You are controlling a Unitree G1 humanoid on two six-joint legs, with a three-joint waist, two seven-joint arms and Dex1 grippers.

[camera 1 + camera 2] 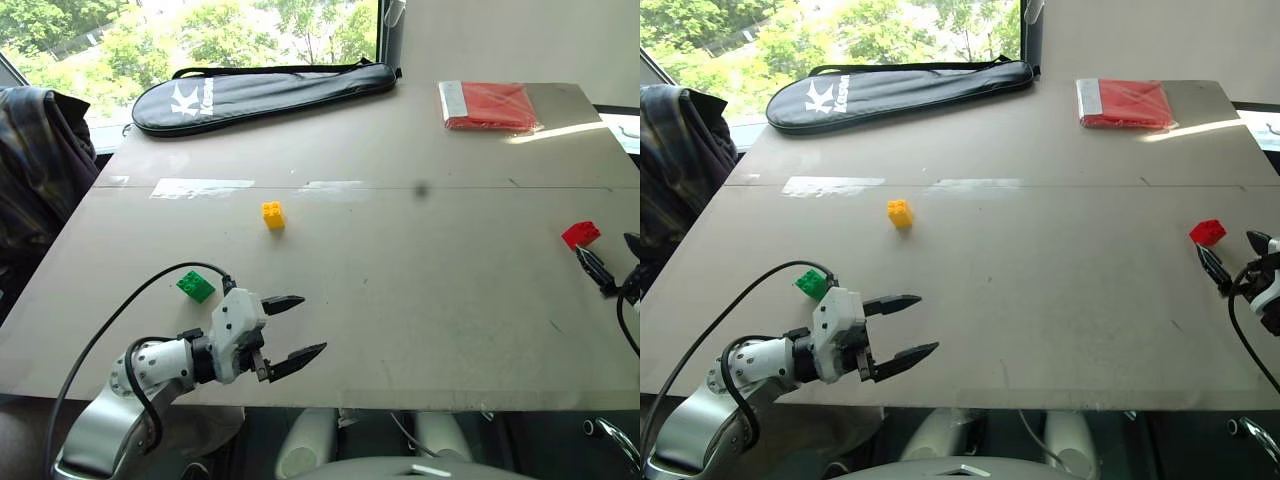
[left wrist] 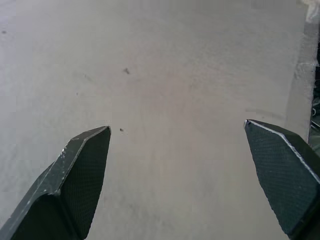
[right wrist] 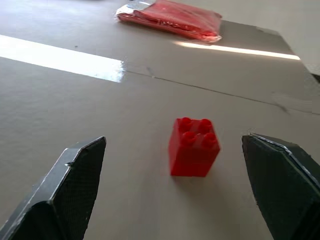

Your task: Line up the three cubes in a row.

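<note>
You are looking at a broad grey-brown table (image 1: 400, 300) with a seam and strips of clear tape running across it. At its far edge lies a black racket bag (image 1: 262, 92) under a window full of green trees, and a flat red packet (image 1: 488, 106) sits at the far right. A dark plaid garment (image 1: 35, 160) hangs off to the left.

The three cubes are spread well apart. The yellow cube (image 1: 273, 215) stands near the middle of the table, left of centre. The green cube (image 1: 195, 286) lies nearer you and further left, just beside the left end effector's wrist cable. The red cube (image 1: 581, 235) sits close to the right edge.

Your left end effector (image 1: 290, 330) hovers over the near left part of the table, fingers spread wide and holding nothing, pointing to the right across bare surface; the green cube is just behind it, to its far left. Your right end effector (image 3: 175, 170) comes in low from the right edge, also wide open and empty. In the right wrist view the red cube stands studs up, just ahead of and between the two fingers (image 3: 70, 185), touching neither.
</note>
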